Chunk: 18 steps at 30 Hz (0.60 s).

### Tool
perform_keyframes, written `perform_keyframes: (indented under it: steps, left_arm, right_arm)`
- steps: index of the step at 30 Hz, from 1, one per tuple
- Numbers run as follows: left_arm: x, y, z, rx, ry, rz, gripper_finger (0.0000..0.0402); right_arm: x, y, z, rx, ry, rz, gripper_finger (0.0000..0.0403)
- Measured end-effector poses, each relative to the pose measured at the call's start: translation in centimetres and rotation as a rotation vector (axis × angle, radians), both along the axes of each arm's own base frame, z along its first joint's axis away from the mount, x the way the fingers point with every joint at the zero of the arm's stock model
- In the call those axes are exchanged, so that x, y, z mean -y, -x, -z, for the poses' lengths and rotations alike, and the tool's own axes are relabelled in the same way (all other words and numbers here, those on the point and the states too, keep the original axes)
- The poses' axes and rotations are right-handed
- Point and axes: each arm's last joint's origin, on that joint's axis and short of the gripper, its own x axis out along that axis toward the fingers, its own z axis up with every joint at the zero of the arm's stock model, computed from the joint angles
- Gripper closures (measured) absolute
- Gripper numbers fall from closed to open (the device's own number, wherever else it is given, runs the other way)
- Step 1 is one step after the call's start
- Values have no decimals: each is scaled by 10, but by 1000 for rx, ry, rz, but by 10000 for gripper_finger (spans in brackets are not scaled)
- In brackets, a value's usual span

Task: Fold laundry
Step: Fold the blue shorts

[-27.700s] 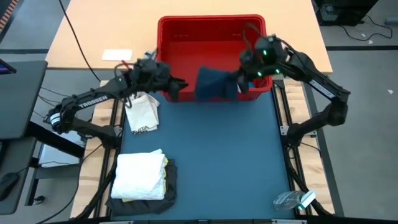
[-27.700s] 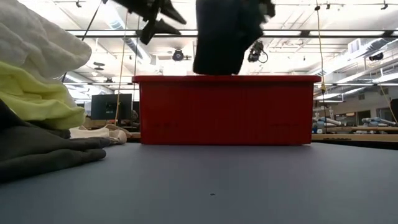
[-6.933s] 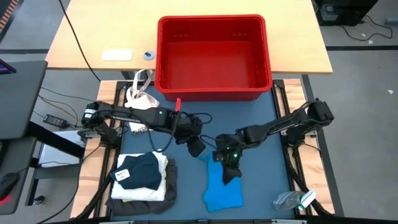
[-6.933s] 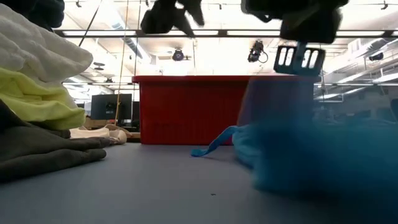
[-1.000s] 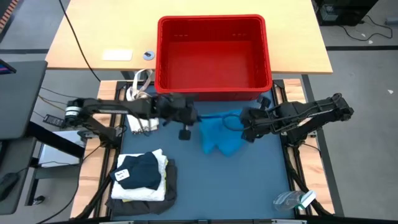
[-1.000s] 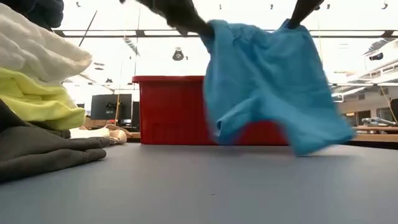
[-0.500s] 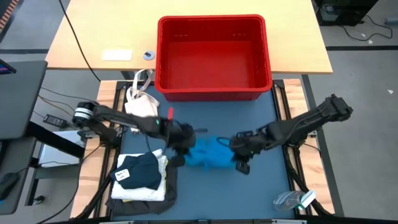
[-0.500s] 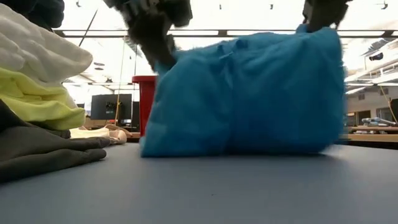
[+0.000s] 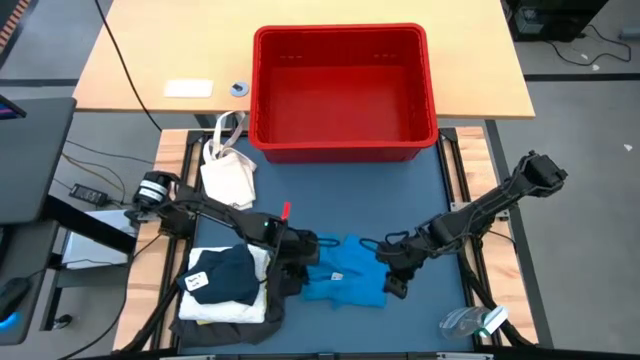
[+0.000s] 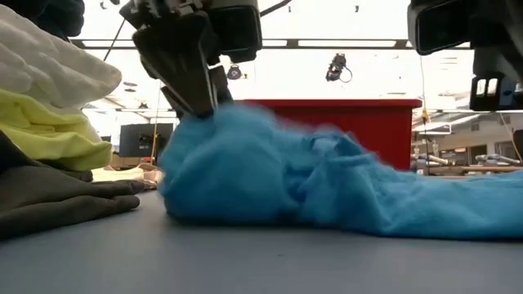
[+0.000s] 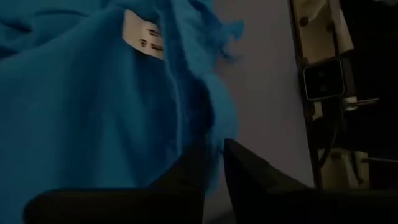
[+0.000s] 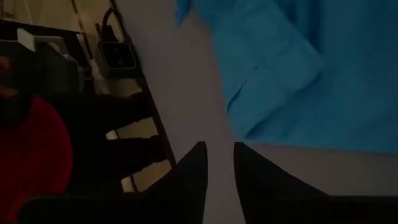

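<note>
– Your left gripper point(image 9: 296, 264)?
– Fingers a little apart, at the left edge of the blue piece point(image 9: 343, 272), cloth btwn them.
– Right gripper point(image 9: 392, 268)?
– Slightly parted, nothing pinched, just off the cloth's right edge. Blue piece lies mid-mat point(image 9: 400, 200), beside the folded stack point(image 9: 228, 285).

Looked like a robotics lab / open-plan workshop. Low view showed a big hall behind the table: exposed ceiling w/ long strip lights point(image 10: 359, 43), cables hanging down, a ceiling-mounted camera point(image 10: 336, 68), a monitor point(image 10: 140, 139) on a far bench, more benches w/ gear at the far right. High view: grey floor, dark work mat point(image 9: 400, 200) in a metal-rail frame, light wood table point(image 9: 170, 50) next to it, loose cabling point(image 9: 85, 170) & a screen edge at left.
</note>
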Motion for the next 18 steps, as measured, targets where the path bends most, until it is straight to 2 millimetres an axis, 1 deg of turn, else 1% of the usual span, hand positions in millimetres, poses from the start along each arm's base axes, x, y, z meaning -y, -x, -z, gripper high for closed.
perform_keyframes:
  steps: [3,6,8,11,14,16,18]
  left_arm:
    - [-5,-1,0,-12,25,-17,330]
    - [-9,-1,0,-44,52,-52,321]
    - [-13,-1,0,-73,57,-93,313]
    - [-28,3,-3,-123,12,-224,294]
    - [-44,6,-2,-157,-74,-337,277]
    - [-52,3,1,-146,-100,-344,270]
    - [-57,-5,9,-121,-104,-334,268]
  right_arm:
    - [2,-1,0,8,19,20,317]
    - [6,-3,1,42,89,67,316]
    - [13,-6,1,70,163,140,316]
    - [26,-8,5,63,245,261,316]
    - [40,-6,21,12,278,309,318]
    - [48,-3,37,-27,288,327,321]
    - [52,-1,51,-25,264,334,325]
